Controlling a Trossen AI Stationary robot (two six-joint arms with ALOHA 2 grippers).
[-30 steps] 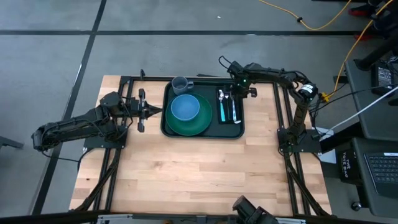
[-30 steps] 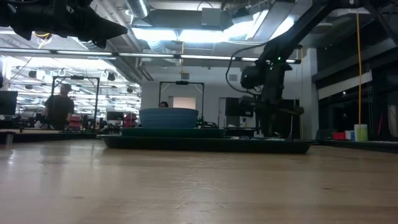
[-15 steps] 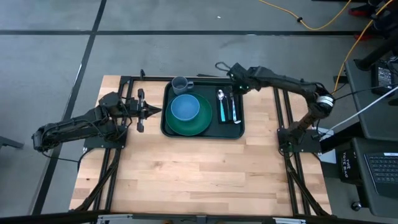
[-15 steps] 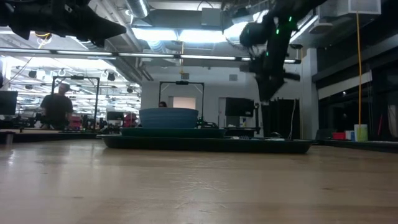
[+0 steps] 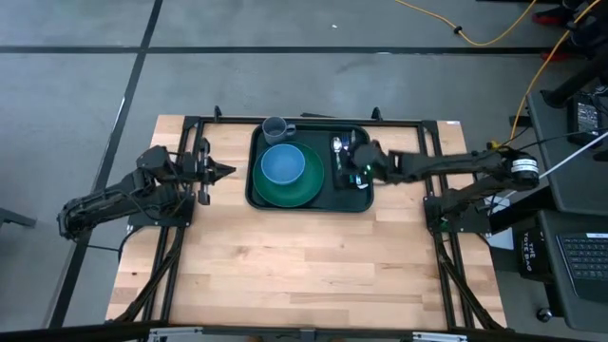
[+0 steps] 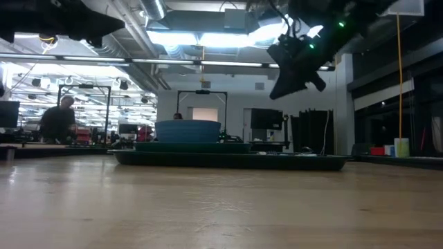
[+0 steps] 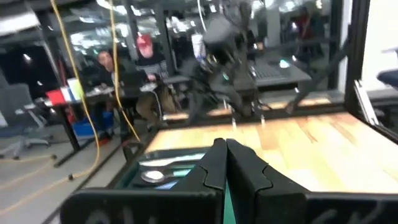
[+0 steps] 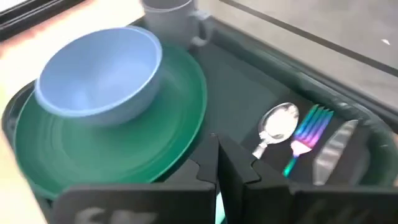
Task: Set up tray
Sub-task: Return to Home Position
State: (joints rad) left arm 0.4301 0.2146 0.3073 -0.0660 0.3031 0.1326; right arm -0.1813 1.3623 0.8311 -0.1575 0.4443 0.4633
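Parking both arms over a laid tray

The large dark green rectangular plastic tray (image 5: pixel 313 131) sits at the far middle of the wooden table (image 5: pixel 285 266), and it looks fully laid. A round green plastic plate (image 5: pixel 290 193) fills its left half and carries a pale blue bowl (image 5: pixel 282 163). A grey-blue mug (image 5: pixel 275 128) stands in the tray's far left corner. On the right, 3 pieces of cutlery lie side by side: a spoon with a shiny bowl (image 8: pixel 278 124), an iridescent blue fork (image 8: pixel 306 138) and a grey table knife (image 8: pixel 333 149). A black napkin or mat lies under them.

The right gripper (image 5: pixel 350 167) hangs over that cutlery, and the low view puts it high above the tray, touching nothing. Its fingers (image 8: pixel 235 167) are pressed together and carry nothing. The left gripper (image 5: pixel 226 171) hovers just left of the tray's left rim, pointing at it, its fingers (image 7: pixel 211 163) likewise closed and empty.

With every piece seemingly in place, the step in hand is judged to be sending the 2 arms to rest, the last of the job. The next move calls for the right arm to draw back to the right, keeping its height until it is past the tray's rim so that it cannot brush the cutlery or the mug. The left arm needs only to fold back to the left.
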